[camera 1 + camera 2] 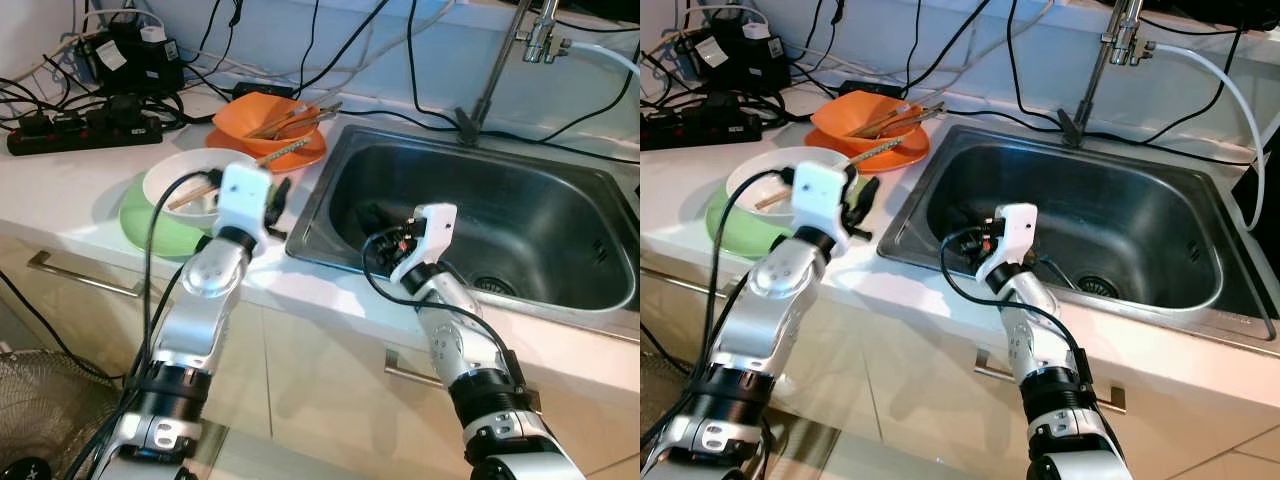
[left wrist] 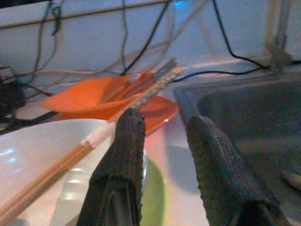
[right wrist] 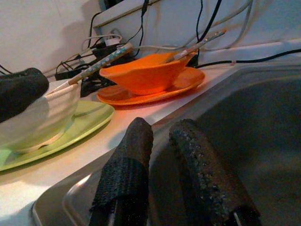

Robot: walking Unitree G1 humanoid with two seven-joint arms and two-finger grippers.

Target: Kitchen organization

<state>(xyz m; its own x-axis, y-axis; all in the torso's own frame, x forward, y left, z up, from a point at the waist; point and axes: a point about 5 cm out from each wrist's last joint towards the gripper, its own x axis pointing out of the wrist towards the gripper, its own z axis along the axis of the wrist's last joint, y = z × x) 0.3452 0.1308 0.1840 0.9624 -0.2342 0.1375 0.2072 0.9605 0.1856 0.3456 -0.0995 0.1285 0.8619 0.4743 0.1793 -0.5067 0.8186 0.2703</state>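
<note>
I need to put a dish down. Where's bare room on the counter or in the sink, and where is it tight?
The sink basin floor toward the drain is the biggest free patch. Bare counter strip runs between the power strip and the green plate. It is crowded around the white bowl, orange bowl and left gripper; the right gripper occupies the sink's near left corner.
</note>
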